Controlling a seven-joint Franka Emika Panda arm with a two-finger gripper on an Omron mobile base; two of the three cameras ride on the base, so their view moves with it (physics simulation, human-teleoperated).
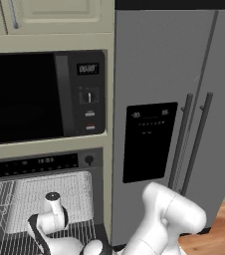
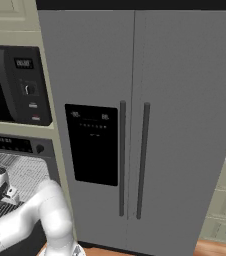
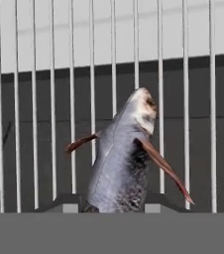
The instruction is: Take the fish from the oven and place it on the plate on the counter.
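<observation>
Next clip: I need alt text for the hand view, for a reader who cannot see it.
A grey fish with thin reddish fins rises between the gripper fingertips, filling the middle of the frame, head pointing up. Behind it run the pale bars of the wire rack, with the oven's dark and light surfaces showing through.

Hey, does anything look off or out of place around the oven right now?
One thing: a fish is held in the gripper in front of the wire rack of the oven, with no tray or dish visible under it. The oven stands open, with the robot arm reaching into it. Otherwise nothing looks spilled or damaged; the microwave and fridge are shut.
</observation>
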